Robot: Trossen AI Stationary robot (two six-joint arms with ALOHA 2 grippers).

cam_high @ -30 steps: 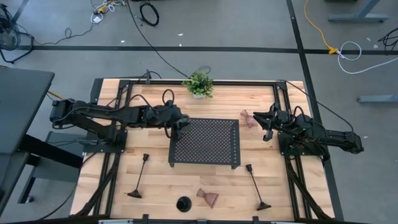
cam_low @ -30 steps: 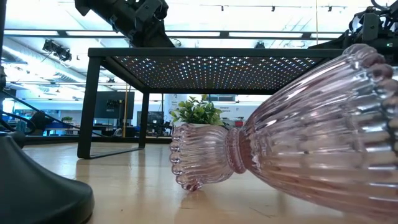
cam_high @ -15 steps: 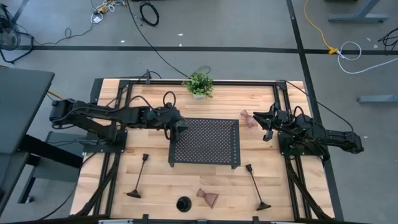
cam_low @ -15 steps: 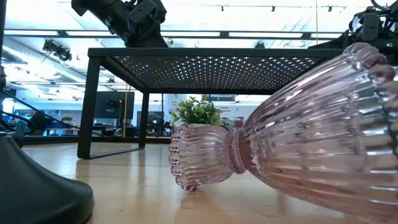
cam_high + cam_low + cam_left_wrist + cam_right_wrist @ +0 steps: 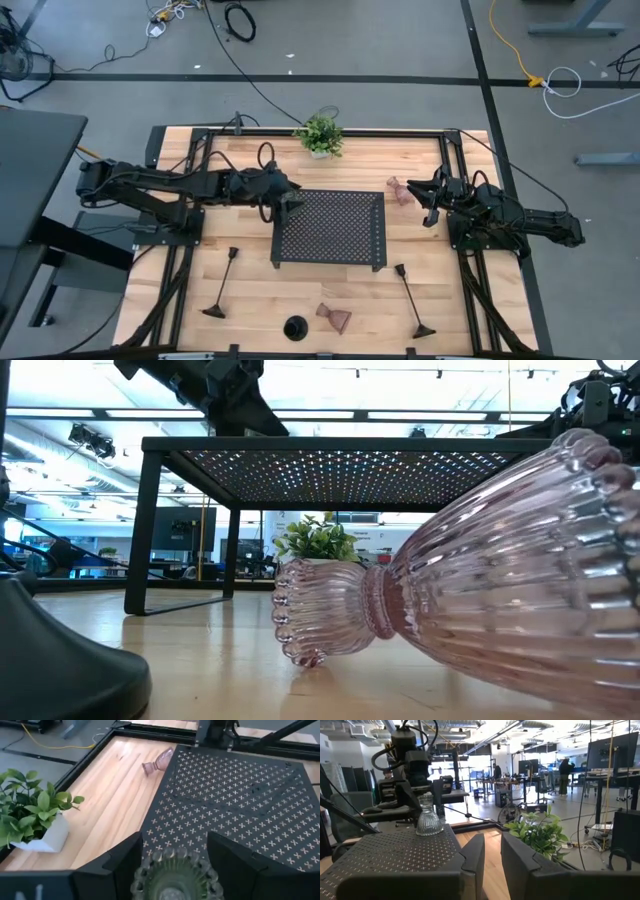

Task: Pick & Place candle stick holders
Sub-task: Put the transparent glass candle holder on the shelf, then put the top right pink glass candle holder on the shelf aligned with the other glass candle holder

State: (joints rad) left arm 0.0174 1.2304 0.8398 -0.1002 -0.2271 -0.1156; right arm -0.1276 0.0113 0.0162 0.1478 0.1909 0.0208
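Note:
A greenish glass candle stick holder (image 5: 429, 820) stands upright on its base at the far left corner of the black perforated tray (image 5: 330, 228). My left gripper (image 5: 175, 839) is open there, one finger on either side of the holder's beaded top (image 5: 175, 877). One pinkish holder (image 5: 400, 190) lies on the table just in front of my right gripper (image 5: 430, 203), which waits at the right, open by a narrow gap, holding nothing. Another pinkish holder (image 5: 335, 317) lies on its side near the front edge. Two tall black holders (image 5: 222, 290) (image 5: 412, 300) and a squat black one (image 5: 295, 327) are there too.
A leafy potted plant (image 5: 319, 135) stands at the table's far edge, behind the tray. The tray stands on legs (image 5: 145, 530) with open space beneath it. Black frame rails (image 5: 455, 160) run along the table's sides.
My left gripper's fingers have spread apart around the greenish holder, which stays upright on the tray's corner.

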